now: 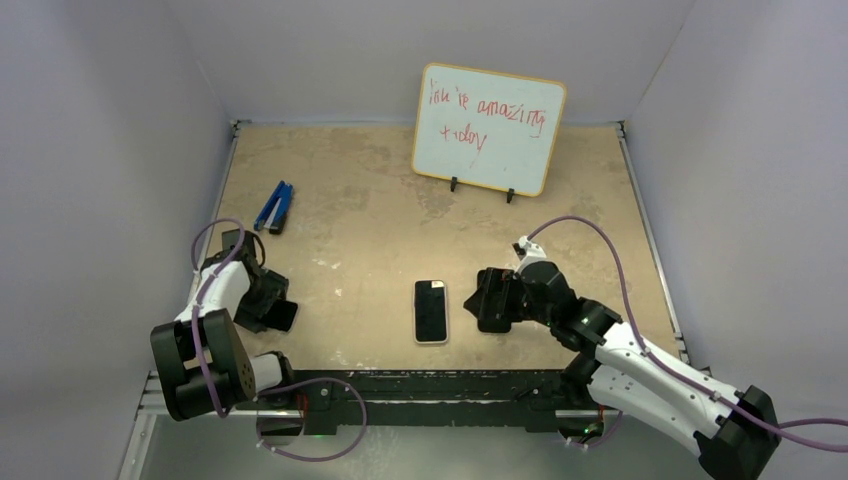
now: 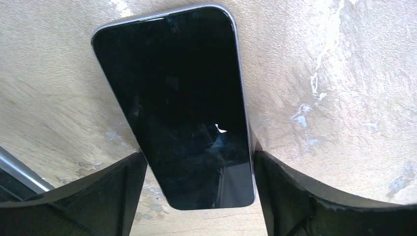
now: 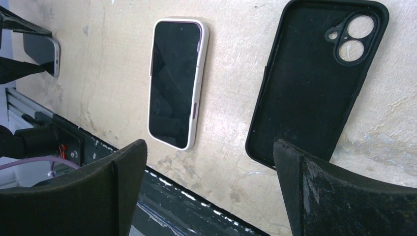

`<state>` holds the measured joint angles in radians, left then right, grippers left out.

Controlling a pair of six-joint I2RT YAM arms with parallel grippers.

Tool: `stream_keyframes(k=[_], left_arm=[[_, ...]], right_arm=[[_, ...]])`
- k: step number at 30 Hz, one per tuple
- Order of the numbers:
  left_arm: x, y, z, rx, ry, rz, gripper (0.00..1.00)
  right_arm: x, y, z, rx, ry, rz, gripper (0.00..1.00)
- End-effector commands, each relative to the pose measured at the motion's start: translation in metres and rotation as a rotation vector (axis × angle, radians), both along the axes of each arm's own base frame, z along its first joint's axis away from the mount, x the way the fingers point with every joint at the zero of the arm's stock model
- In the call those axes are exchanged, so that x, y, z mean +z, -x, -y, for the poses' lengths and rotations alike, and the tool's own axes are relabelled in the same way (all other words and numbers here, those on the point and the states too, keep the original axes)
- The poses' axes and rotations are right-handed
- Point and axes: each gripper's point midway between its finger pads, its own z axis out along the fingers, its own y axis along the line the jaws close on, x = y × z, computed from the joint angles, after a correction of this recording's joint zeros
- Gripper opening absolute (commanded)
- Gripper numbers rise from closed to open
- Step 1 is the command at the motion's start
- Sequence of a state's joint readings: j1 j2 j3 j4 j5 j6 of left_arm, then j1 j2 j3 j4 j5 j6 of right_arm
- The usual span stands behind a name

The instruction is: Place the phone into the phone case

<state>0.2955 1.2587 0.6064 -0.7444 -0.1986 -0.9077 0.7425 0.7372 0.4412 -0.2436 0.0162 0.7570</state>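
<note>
A bare phone [image 2: 182, 103] with a dark screen and silver rim lies face up at the table's left. My left gripper [image 2: 200, 157] straddles its near end, and both fingers are closing on its long edges. In the top view this gripper [image 1: 275, 308] is at the front left. An empty black phone case [image 3: 314, 78] lies open side up, with its camera cut-out at the far end. My right gripper [image 3: 210, 147] is open and empty, hovering over the case. In the top view the right gripper [image 1: 492, 298] covers most of the case.
A second phone in a white case [image 1: 431, 311] lies face up at centre front, left of the black case [image 3: 177, 81]. A whiteboard [image 1: 489, 128] stands at the back. A blue stapler-like object [image 1: 273, 207] lies at the left. The table's front rail [image 3: 162, 191] is in front of my right gripper.
</note>
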Motion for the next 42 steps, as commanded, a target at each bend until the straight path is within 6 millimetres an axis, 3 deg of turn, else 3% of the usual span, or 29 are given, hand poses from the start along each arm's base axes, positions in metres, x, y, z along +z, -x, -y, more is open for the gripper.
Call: stream_keyframes(k=[1,8,12,22,30,35,38,42], left_arm=[[-0.01,0.002,0.005,0.035,0.029,0.006,0.79],[-0.009,-0.004,0.016,-0.006,0.083,0.058,0.67],[-0.009,-0.008,0.033,-0.066,0.133,0.122,0.63],[0.004,-0.03,0.102,-0.248,0.267,0.236,0.58],[0.034,-0.051,0.158,-0.474,0.4,0.391,0.57],[0.039,-0.047,0.182,-0.576,0.467,0.425,0.56],[0.042,-0.044,0.195,-0.615,0.529,0.449,0.55],[0.05,-0.038,0.209,-0.669,0.606,0.462,0.55]], right_arm=[[0.01,-0.004,0.002,-0.003,0.014,0.029,0.99],[0.01,-0.003,0.002,-0.012,0.01,0.023,0.99],[0.012,-0.003,-0.001,0.001,0.004,0.02,0.99],[0.038,-0.014,-0.017,0.032,-0.065,0.093,0.99],[0.054,-0.011,-0.056,0.137,-0.239,0.059,0.91],[0.062,-0.013,-0.089,0.199,-0.309,0.072,0.83],[0.057,-0.013,-0.108,0.216,-0.288,0.03,0.81],[0.053,-0.01,-0.137,0.23,-0.296,0.0,0.68]])
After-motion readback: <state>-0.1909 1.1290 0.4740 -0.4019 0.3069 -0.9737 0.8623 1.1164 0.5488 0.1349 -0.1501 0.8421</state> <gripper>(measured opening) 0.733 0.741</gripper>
